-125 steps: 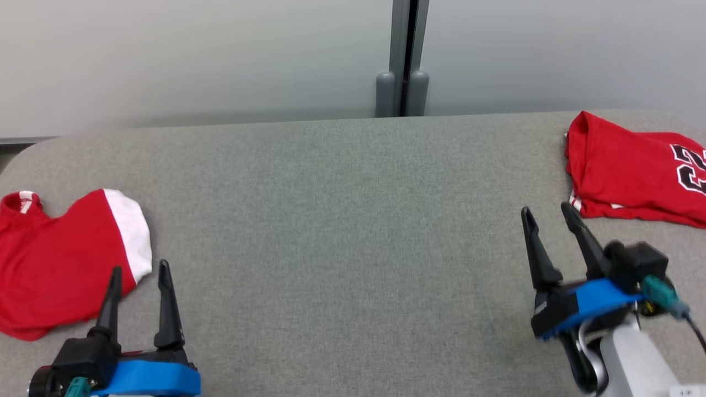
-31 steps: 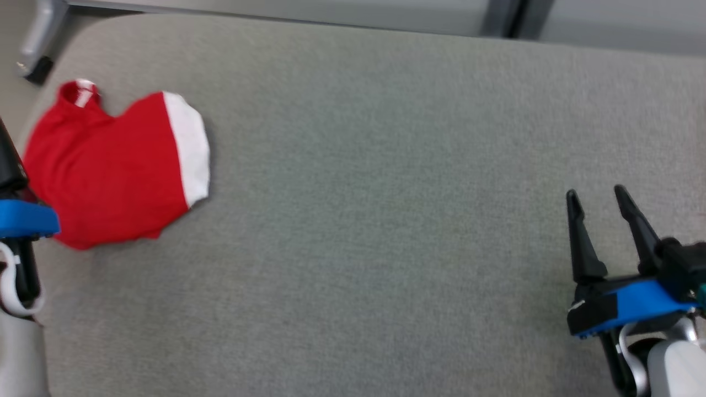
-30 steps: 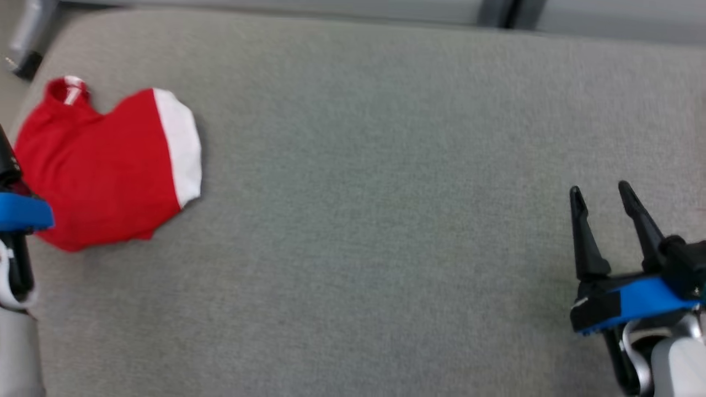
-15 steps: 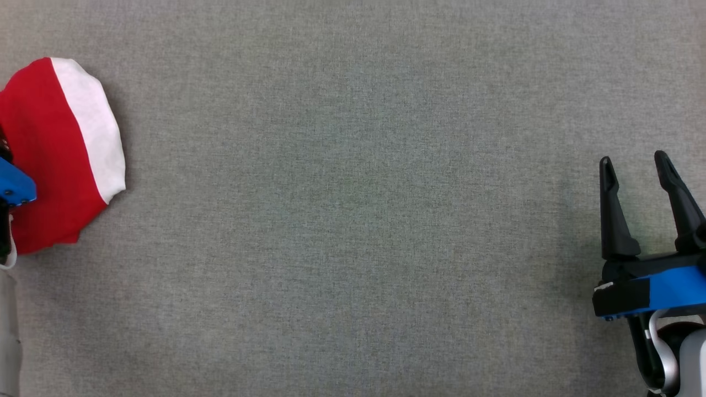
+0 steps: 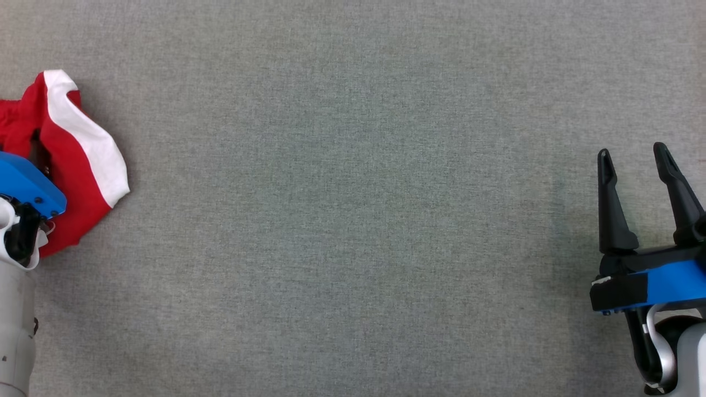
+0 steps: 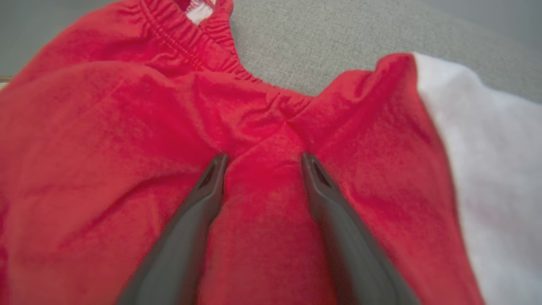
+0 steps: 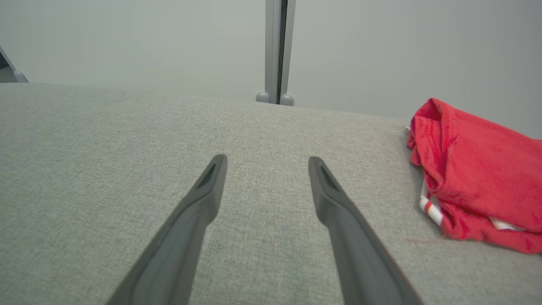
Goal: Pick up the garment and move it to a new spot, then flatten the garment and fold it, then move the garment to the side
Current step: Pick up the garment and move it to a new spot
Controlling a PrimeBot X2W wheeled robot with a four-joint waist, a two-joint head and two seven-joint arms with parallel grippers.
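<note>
The garment (image 5: 83, 149) is red with a white band and lies bunched at the far left of the grey table (image 5: 353, 220). In the left wrist view my left gripper (image 6: 262, 157) presses its tips down into the red cloth (image 6: 106, 127) just below the gathered elastic hem. Its fingers stand apart with a raised ridge of fabric between them. In the head view its blue mount (image 5: 27, 184) sits over the garment's left part. My right gripper (image 5: 633, 151) hovers open at the right edge, nothing between its fingers (image 7: 203, 190).
A second red garment (image 7: 478, 169) with white trim lies folded at the right of the table in the right wrist view. Behind the table stands a pale wall with a grey post (image 7: 276, 51).
The head camera has tilted down since the first frames. In the last half second the garment went from flat to bunched, its white band curling. The right gripper has moved down and sideways.
</note>
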